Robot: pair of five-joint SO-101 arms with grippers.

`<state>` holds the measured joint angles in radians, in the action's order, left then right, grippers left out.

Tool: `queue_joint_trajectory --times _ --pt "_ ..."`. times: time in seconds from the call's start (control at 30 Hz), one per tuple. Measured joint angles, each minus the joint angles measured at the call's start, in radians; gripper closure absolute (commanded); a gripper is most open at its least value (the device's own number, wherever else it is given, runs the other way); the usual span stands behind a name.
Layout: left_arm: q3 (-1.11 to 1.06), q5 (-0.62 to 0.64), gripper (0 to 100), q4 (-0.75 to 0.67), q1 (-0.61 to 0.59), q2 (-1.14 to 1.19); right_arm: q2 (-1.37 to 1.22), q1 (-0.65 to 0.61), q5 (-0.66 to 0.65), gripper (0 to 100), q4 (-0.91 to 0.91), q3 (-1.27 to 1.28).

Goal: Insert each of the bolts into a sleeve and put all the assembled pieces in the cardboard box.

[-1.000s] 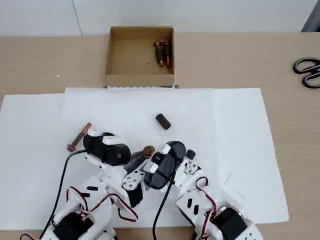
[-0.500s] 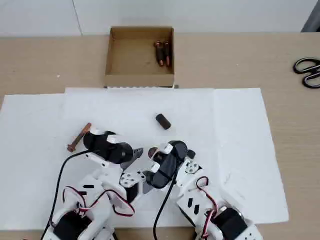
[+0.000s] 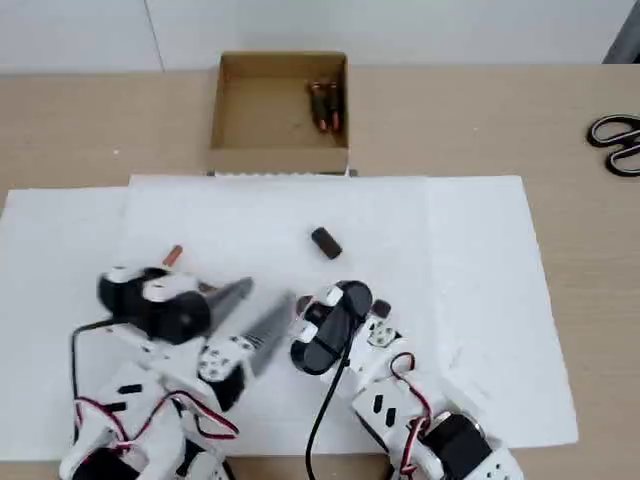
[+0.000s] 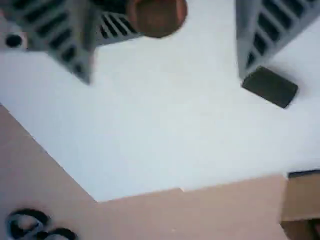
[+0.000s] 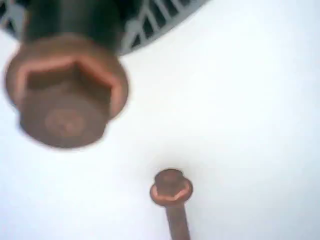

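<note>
A pale wooden worktop (image 3: 100, 120), seen from above, is covered over most of its near half by a white paper sheet (image 3: 470, 280), probably laid down so the small dark parts stand out.

Two robot arms rise from the near edge. The left hand (image 3: 270, 292) is open, its two grey fingers spread wide and holding nothing. Just beside it, the right hand (image 3: 308, 305) is closed on a copper-coloured bolt (image 5: 65, 95). Its wrist camera shows the hexagonal head jutting free below a dark held sleeve (image 5: 70, 20). This suggests the bolt is already seated and the hand grips the sleeve so the pair travels as one piece.

A little farther out, a loose bolt (image 5: 171, 192) lies flat on the paper, partly hidden under the left arm in the overhead view. A loose sleeve (image 3: 325, 242) lies on its side near the middle of the sheet, well apart from that bolt. These two appear to be the last pair to join.

Beyond the paper's far edge sits the open cardboard box (image 3: 228, 105), with finished pieces (image 3: 325, 105) lying together near one wall. A pair of scissors (image 3: 615, 145) rests at the right edge of the worktop, away from the work.
</note>
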<state>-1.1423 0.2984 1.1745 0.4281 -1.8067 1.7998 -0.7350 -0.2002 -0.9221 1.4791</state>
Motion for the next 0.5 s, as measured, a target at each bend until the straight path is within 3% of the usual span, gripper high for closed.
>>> queue_joint_trajectory --times 0.13,0.27,0.4,0.5 --pt "-0.049 -0.100 99 -0.032 -0.160 0.000 0.000 -0.002 0.000 99.6 0.000 0.000" --pt "-0.209 -0.129 99 -0.160 -0.310 0.000 -0.002 0.006 0.000 99.6 0.000 0.041" --pt "-0.391 -0.133 99 -0.302 -0.358 0.000 -0.002 0.057 0.002 99.6 0.000 0.044" --pt "-0.511 -0.133 99 -0.381 -0.362 0.000 -0.002 0.129 0.095 99.6 0.015 0.044"
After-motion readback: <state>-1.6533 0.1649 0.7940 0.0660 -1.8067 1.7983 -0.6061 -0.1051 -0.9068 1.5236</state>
